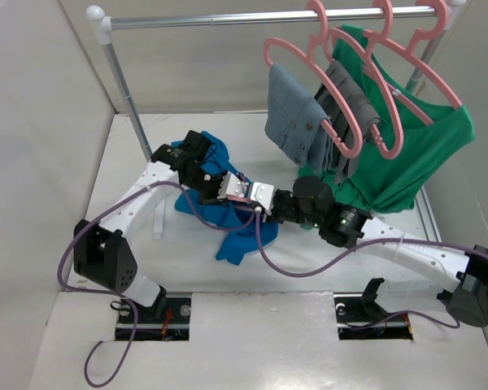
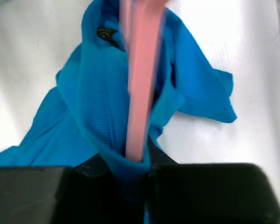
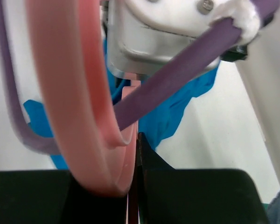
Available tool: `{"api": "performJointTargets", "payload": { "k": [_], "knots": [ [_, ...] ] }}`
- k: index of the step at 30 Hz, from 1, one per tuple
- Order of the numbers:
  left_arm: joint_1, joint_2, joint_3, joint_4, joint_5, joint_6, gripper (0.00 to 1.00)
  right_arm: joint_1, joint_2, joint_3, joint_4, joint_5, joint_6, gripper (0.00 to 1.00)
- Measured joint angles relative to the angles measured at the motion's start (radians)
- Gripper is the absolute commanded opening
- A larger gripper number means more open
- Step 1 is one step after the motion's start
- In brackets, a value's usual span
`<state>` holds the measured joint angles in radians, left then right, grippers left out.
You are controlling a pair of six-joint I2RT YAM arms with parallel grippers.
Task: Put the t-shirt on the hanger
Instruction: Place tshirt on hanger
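The bright blue t-shirt (image 1: 237,237) lies crumpled on the white table between the two arms. My left gripper (image 1: 234,188) is shut on a fold of its ribbed collar, as the left wrist view (image 2: 140,163) shows. The t-shirt (image 2: 84,107) spreads out beyond the jaws there. The pink hanger (image 2: 141,93) runs straight up from the jaws, inside the collar. My right gripper (image 1: 257,197) meets the left one nose to nose and is shut on the hanger's curved hook (image 3: 60,93), seen in the right wrist view (image 3: 137,149). In the top view the hanger is mostly hidden.
A metal clothes rail (image 1: 228,19) spans the back, its post (image 1: 130,97) at the left. Pink hangers bearing grey-blue trousers (image 1: 297,114) and a green shirt (image 1: 407,154) hang at the back right, near my right arm. Walls close both sides.
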<state>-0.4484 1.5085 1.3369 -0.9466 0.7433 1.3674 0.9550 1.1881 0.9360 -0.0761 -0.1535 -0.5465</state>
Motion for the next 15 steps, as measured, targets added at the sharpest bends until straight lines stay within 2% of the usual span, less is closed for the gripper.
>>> {"api": "performJointTargets", "payload": {
  "k": [2, 8, 9, 10, 11, 12, 15],
  "knots": [
    [-0.002, -0.014, 0.005, -0.014, 0.002, -0.003, 0.0, -0.002, 0.001, 0.008, 0.005, 0.005, -0.004, 0.0],
    [0.001, -0.038, 0.004, -0.011, -0.04, -0.06, 0.0, -0.004, 0.023, 0.028, 0.009, 0.01, -0.014, 0.0],
    [0.003, -0.039, 0.002, -0.004, -0.048, -0.084, 0.0, -0.004, 0.029, 0.032, 0.009, 0.019, -0.014, 0.07],
    [0.006, -0.041, -0.004, 0.01, -0.05, -0.109, 0.0, -0.005, 0.035, 0.035, 0.009, 0.029, -0.014, 0.19],
    [0.011, -0.045, -0.011, 0.029, -0.051, -0.137, 0.0, -0.005, 0.04, 0.04, 0.008, 0.041, -0.01, 0.49],
    [0.02, -0.052, -0.022, 0.05, -0.049, -0.167, 0.0, -0.005, 0.046, 0.047, 0.003, 0.059, 0.003, 0.62],
    [0.04, -0.086, -0.064, 0.119, -0.062, -0.264, 0.0, -0.005, 0.048, 0.069, -0.023, 0.135, 0.047, 0.92]
  ]
}}
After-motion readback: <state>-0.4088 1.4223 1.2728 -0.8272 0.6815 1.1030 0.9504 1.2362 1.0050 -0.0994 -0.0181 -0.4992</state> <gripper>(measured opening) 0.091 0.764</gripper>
